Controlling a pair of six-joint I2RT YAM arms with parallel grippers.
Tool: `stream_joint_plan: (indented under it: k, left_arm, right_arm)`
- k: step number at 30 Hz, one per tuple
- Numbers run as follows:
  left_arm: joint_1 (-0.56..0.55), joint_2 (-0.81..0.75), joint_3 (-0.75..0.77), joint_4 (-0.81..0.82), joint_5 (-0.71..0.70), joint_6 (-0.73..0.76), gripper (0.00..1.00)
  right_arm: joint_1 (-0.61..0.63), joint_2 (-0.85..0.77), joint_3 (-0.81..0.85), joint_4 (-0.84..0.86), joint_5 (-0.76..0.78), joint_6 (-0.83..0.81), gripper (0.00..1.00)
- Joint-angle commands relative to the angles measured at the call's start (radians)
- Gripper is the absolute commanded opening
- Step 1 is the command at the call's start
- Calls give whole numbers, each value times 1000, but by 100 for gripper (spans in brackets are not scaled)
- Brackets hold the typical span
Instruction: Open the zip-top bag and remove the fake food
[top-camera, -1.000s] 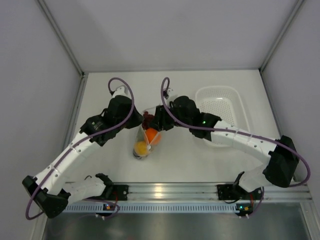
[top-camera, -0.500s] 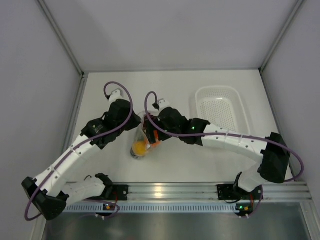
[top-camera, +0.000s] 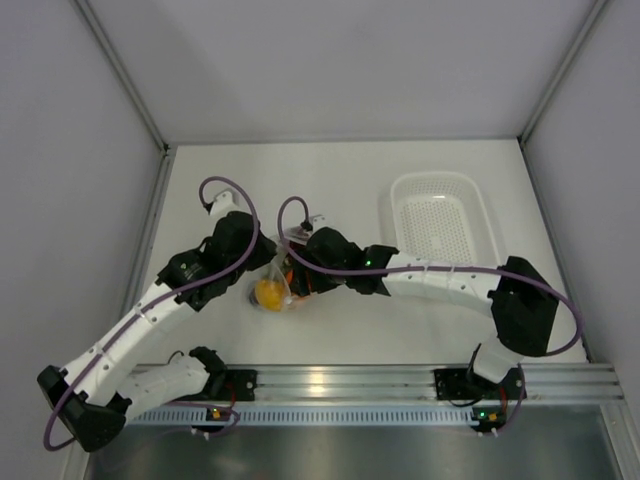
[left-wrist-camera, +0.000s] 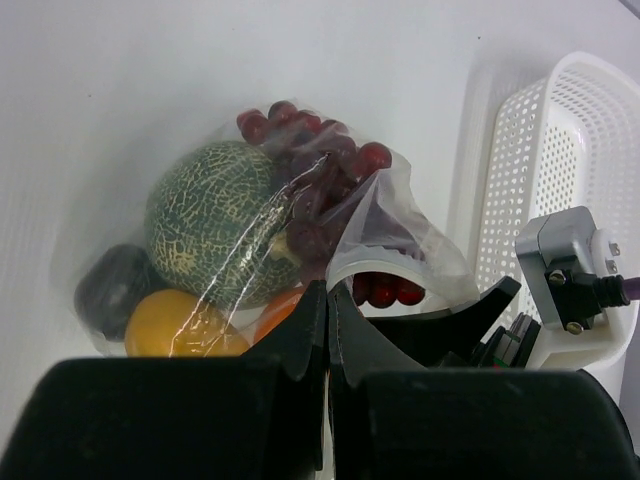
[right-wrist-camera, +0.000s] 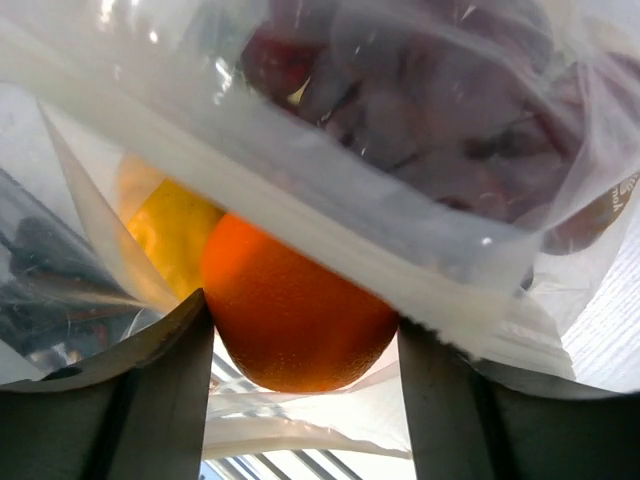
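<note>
Pinching zip-top bag (left-wrist-camera: 300, 200) film in clenched left gripper (left-wrist-camera: 327, 300); holding right gripper (right-wrist-camera: 298, 335) closed on orange (right-wrist-camera: 300, 290) between fingers.

No text, label, brand, number or sign can be read on the zip-top bag (left-wrist-camera: 300, 200), the white perforated basket (left-wrist-camera: 560, 150) or anything else in view.

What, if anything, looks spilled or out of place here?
Nothing stands out. The zip-top bag is crumpled, with the melon, grapes and orange inside it; no fruit lies loose on the table. The white basket sits upright, apart from the bag.
</note>
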Motion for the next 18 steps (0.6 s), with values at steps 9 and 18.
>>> stream_joint_plan:
  k: [9, 18]
  left_arm:
    - [-6, -17, -10, 58, -26, -1, 0]
    - [-6, -16, -8, 67, -6, 6, 0]
  right_arm:
    - [19, -94, 30, -2, 36, -24, 41]
    - [15, -186, 68, -16, 59, -74, 32]
